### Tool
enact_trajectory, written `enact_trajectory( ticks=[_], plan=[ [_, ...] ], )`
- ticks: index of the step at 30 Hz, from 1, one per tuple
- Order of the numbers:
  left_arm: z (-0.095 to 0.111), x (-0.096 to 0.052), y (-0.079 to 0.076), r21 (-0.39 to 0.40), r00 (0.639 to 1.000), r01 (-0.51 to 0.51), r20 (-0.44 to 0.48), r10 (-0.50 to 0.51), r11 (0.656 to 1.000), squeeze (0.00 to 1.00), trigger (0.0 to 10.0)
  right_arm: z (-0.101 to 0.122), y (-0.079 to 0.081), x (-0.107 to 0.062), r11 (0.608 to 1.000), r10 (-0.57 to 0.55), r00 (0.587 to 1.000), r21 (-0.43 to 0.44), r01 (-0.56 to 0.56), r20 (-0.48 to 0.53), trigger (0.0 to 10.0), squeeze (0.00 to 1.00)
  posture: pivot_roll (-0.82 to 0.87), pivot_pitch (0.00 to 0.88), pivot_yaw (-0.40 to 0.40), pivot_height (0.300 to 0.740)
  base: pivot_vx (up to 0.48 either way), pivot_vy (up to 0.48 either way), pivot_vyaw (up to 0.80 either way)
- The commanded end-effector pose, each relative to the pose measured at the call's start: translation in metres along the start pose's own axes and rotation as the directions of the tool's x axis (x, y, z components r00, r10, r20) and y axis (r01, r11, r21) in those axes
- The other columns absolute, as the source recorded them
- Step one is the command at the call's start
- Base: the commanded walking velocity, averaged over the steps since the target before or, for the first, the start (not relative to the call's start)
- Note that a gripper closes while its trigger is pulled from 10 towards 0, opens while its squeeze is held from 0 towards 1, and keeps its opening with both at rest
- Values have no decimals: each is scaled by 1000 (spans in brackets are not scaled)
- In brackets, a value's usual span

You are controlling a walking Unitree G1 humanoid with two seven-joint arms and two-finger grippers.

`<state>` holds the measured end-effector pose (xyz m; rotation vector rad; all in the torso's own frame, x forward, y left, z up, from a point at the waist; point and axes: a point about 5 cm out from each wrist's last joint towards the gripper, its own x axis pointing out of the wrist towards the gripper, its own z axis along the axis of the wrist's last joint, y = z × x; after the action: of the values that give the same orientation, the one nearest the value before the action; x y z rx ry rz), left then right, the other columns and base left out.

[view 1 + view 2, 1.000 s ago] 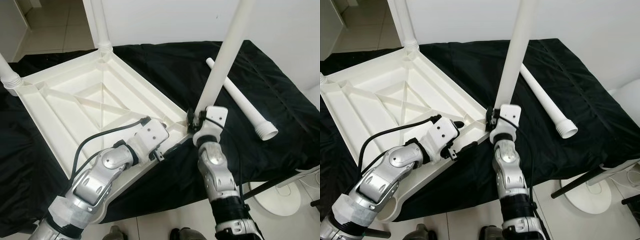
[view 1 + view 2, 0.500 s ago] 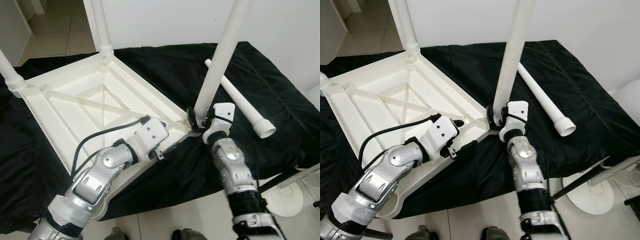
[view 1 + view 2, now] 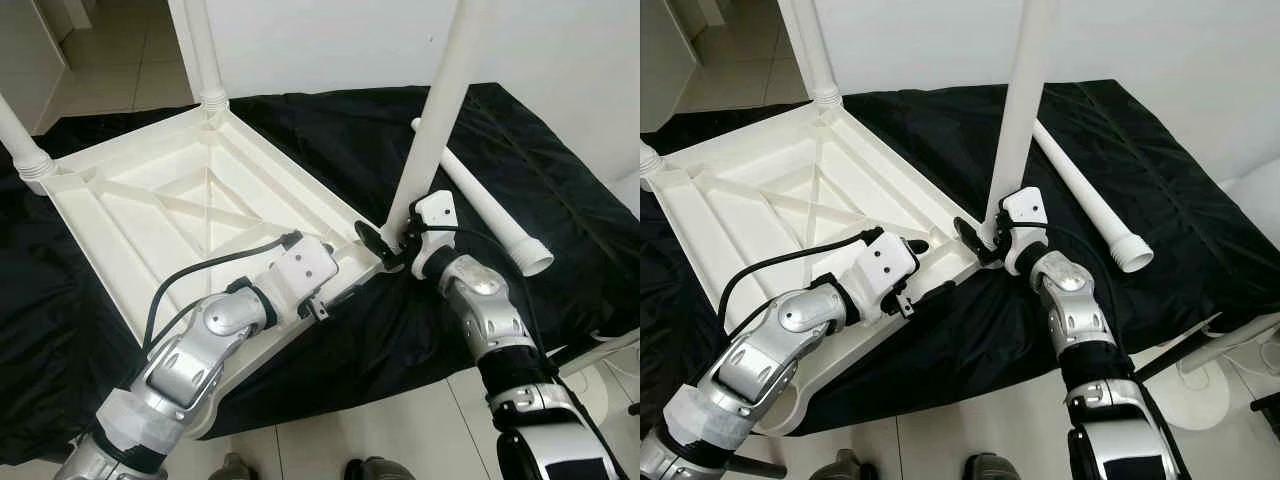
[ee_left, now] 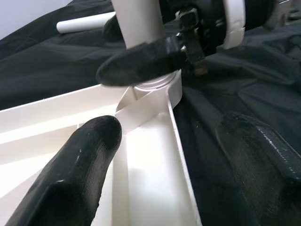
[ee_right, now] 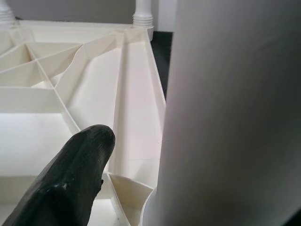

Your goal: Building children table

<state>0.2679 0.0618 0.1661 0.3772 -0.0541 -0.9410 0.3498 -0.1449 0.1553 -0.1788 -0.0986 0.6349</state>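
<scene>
Right gripper [image 3: 385,243] stands open around the upright leg [image 3: 432,120] at the tabletop [image 3: 130,215] corner — apparently seated; left gripper [image 4: 164,155] straddles the rim, fingers apart.

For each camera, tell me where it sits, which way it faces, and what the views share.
Head eyes: look down at the upturned white tabletop on black cloth; both silver arms show.
Left wrist: looks along the left tool astride the tabletop's edge.
Right wrist: looks along the right tool beside the upright leg.
Shared: that leg's corner socket.
</scene>
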Motion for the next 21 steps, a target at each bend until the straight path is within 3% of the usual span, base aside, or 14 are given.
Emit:
enact_trajectory(
  ticks=[1,2,3,4,5,13,14,21],
  plan=[
    [2,2,-7,-2,994,109,3,-109,994,0,10000,-4,2,2,999,41,999,-24,-42,-24,10000,0,-59,62,35,740,0,0,0],
    [3,2,-7,-2,994,110,4,-110,994,0,10000,-4,0,3,998,50,998,-33,-51,-33,5137,0,-58,67,34,740,0,0,0],
    [3,2,-7,-2,994,110,4,-110,994,0,10000,-4,0,3,998,50,998,-33,-51,-33,5137,0,-58,67,34,740,0,0,0],
    [3,2,-7,-2,994,109,4,-109,994,0,10000,-6,-2,3,997,58,997,-39,-60,-46,1608,0,-58,69,32,740,0,0,0],
    [3,2,-7,-3,994,106,3,-106,994,0,10000,-8,-5,1,997,63,996,-32,-65,-60,0,0,-54,71,26,740,0,0,0],
    [2,0,-4,-5,996,91,-3,-91,996,0,10000,-17,-12,-4,998,62,994,-5,-63,-90,0,0,-53,73,24,740,0,0,0],
    [2,0,-3,-5,996,89,-4,-89,996,0,10000,-20,-13,-5,999,38,995,17,-36,-97,10000,0,-55,74,24,740,0,0,0],
    [2,0,-2,-5,996,87,-4,-87,996,0,10000,-24,-14,-3,995,-47,994,80,55,-99,10000,0,-59,75,25,740,0,0,0]
  ],
)
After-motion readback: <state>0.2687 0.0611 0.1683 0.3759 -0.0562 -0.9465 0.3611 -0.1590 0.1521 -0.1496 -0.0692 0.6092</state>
